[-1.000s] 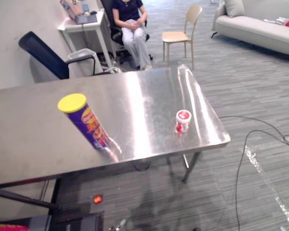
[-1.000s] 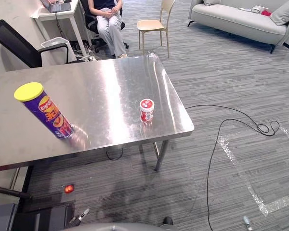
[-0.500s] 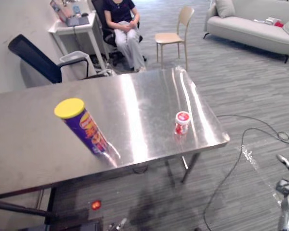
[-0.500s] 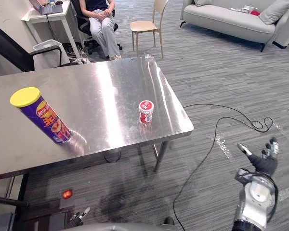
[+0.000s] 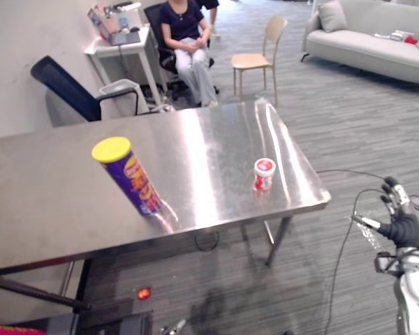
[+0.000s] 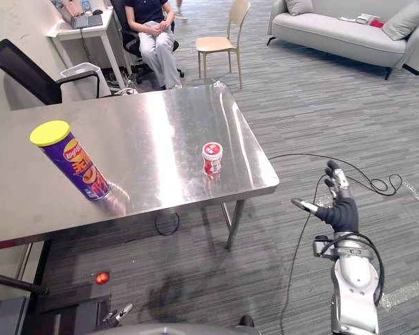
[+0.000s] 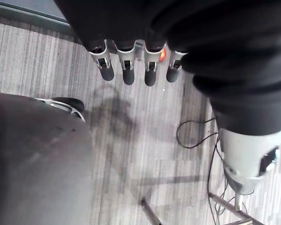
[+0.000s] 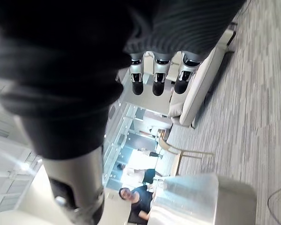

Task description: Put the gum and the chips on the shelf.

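Observation:
The chips (image 5: 129, 178) are a purple tube with a yellow lid, standing on the left part of the steel table (image 5: 56, 209). The gum (image 5: 264, 173) is a small white and red tub near the table's right front corner. My right hand (image 6: 341, 208) is raised over the floor to the right of the table, well apart from the gum, open with straight fingers (image 8: 159, 79) and holding nothing. In the left wrist view my left hand's fingers (image 7: 126, 70) hang relaxed above the carpet, with nothing in them.
Beyond the table a person (image 5: 188, 35) sits in an office chair beside a small white desk (image 5: 119, 42). A wooden chair (image 5: 258, 52), a black office chair (image 5: 70, 84) and a grey sofa (image 5: 377, 42) stand further off.
My right hand has risen from low at the picture's edge to beside the table's right end. The whole picture has shifted a little. Chips and gum have stayed put.

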Tool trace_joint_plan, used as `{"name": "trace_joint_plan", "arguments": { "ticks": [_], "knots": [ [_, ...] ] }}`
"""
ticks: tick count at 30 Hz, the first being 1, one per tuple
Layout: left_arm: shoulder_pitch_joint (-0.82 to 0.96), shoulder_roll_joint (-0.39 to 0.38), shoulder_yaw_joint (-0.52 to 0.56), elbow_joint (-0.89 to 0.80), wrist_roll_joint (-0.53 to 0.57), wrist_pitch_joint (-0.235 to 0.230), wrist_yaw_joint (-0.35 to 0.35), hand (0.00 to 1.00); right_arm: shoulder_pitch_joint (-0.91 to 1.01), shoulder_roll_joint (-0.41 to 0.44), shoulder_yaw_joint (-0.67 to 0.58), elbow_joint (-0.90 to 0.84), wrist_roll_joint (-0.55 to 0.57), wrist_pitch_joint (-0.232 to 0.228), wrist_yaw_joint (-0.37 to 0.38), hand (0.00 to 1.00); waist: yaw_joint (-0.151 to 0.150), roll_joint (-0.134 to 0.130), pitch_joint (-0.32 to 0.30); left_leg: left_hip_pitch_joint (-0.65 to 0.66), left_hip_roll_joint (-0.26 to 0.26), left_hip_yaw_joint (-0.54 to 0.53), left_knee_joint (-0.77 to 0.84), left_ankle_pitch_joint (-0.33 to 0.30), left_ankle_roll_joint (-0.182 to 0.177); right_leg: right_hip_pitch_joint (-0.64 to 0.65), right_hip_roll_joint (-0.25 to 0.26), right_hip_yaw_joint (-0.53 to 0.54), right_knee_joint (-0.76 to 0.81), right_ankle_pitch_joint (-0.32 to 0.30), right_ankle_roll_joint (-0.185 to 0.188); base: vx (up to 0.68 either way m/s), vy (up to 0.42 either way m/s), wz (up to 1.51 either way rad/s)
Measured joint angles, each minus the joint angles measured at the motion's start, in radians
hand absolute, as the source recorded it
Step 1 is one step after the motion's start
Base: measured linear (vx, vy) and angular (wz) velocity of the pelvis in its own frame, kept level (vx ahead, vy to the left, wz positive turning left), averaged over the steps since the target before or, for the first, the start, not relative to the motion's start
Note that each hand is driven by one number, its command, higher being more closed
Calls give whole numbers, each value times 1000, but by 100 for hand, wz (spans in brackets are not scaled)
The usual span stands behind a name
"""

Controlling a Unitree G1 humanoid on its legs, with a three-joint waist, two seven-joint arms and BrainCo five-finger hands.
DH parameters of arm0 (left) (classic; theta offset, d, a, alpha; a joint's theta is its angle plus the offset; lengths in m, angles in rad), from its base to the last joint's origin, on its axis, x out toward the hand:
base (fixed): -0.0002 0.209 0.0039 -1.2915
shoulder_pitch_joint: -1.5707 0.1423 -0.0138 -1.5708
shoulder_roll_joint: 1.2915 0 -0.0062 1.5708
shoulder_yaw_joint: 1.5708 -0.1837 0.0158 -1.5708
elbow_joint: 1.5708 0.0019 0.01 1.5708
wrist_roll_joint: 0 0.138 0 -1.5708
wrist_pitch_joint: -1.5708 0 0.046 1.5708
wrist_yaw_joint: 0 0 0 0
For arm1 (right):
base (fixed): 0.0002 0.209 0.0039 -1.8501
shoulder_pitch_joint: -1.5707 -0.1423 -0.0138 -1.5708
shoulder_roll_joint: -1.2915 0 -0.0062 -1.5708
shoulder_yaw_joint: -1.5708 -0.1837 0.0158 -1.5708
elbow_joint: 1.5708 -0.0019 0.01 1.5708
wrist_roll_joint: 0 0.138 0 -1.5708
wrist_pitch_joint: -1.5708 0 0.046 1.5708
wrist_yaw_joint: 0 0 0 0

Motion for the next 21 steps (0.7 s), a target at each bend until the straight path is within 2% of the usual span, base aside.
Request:
{"name": "trace_joint_plan", "arguments": {
  "ticks": [6, 10, 12, 21],
  "knots": [
    [11, 19, -19, 0, 22, 0, 3, 0, -70, 0, 111, 12, 9, -2, -2, 0, 3, -6, -1, -15, -1, -29, 4, 3, 3, 6, -1, -27, 0, 0, 0, 26, 5, 14],
    [11, 25, -20, 0, 23, 2, 6, 0, -134, 0, 151, 95, 10, -2, -19, 0, 8, -21, 2, -34, -4, -66, 6, 14, 5, 13, -6, -65, 0, 0, 0, 11, 4, 26],
    [12, 25, -20, -1, 23, 10, 9, 0, -165, 0, 155, 139, 10, -1, -33, 0, 29, -21, 2, -35, -5, -73, 6, 16, 6, 17, -7, -70, 0, 0, 0, 6, 8, 13],
    [14, 26, -20, -2, 21, 19, 30, 0, -290, 1, 181, 271, 31, 10, -95, 0, 35, -28, 30, -64, -16, -128, -25, 63, 8, 8, -13, -113, 0, 1, 0, -37, -5, 18]
  ]
}}
